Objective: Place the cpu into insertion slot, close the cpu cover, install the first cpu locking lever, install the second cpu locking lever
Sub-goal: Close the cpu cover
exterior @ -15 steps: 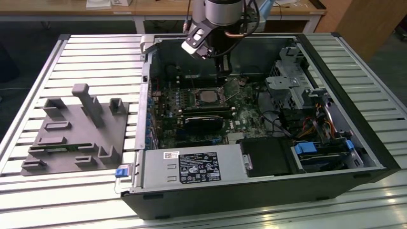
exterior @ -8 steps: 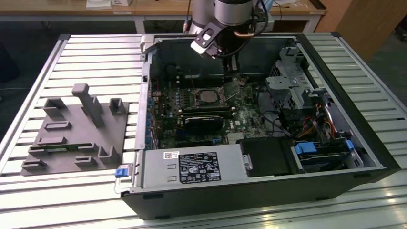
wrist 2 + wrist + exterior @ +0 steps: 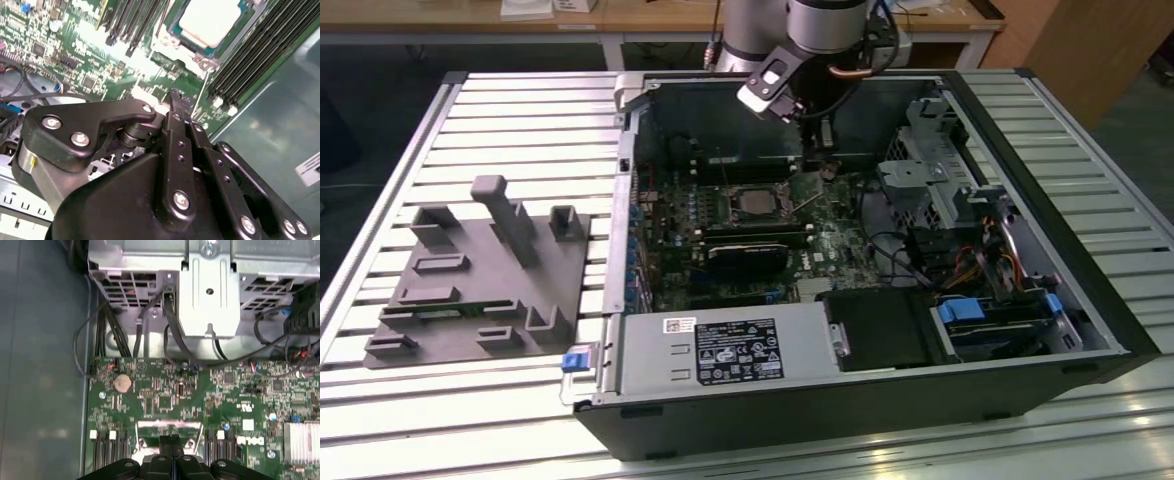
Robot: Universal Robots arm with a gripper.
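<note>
— What is most near to the camera?
— The black gripper [image 3: 177, 100]. Its fingers are pressed together, and I see nothing between them.
— And where is the cpu?
— The cpu [image 3: 210, 19] sits on the motherboard [image 3: 75, 50], just beyond the fingertips. The cpu cover [image 3: 186, 50] is open, tilted up off it. A thin locking lever [image 3: 200, 95] stands raised beside the tips.

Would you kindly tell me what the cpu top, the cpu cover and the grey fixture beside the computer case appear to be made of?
The cpu: metal top, pale satin silver with an even sheen. The cpu cover: thin bare sheet metal, likely steel, glinting at its edges. The grey fixture: probably plastic, matte and uniformly grey with no glints.
</note>
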